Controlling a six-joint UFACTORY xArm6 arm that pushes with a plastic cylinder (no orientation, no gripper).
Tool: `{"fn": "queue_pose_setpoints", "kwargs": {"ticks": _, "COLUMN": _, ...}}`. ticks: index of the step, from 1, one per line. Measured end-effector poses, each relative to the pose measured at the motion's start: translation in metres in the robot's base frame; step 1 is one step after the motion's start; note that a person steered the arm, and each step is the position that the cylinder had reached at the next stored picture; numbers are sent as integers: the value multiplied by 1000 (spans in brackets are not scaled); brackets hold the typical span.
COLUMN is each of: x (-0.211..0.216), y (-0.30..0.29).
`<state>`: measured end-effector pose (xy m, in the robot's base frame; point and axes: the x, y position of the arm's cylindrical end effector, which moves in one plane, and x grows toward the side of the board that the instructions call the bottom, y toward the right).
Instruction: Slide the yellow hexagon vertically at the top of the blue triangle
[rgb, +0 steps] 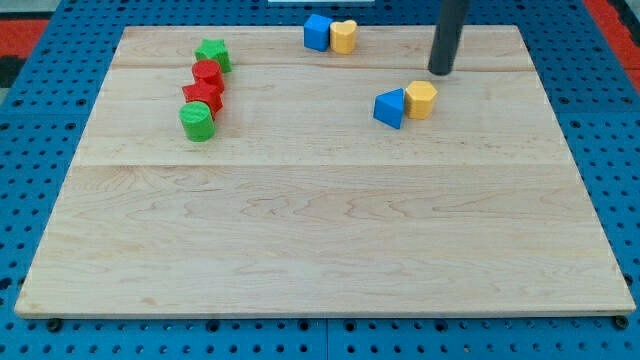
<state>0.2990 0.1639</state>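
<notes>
The yellow hexagon (421, 99) sits right of centre in the upper part of the board, touching the right side of the blue triangle (390, 108). My tip (441, 72) is just above and slightly right of the yellow hexagon, a small gap away from it. The rod runs up out of the view's top.
A blue cube (317, 32) and a yellow heart-like block (344, 36) touch each other at the top edge. At upper left a green star (213, 54), a red cylinder (207, 75), a red star (203, 97) and a green cylinder (198, 121) form a column. The wooden board (320, 240) lies on a blue pegboard.
</notes>
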Motion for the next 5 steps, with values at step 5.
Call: {"fn": "queue_pose_setpoints", "kwargs": {"ticks": 5, "x": 63, "y": -56}}
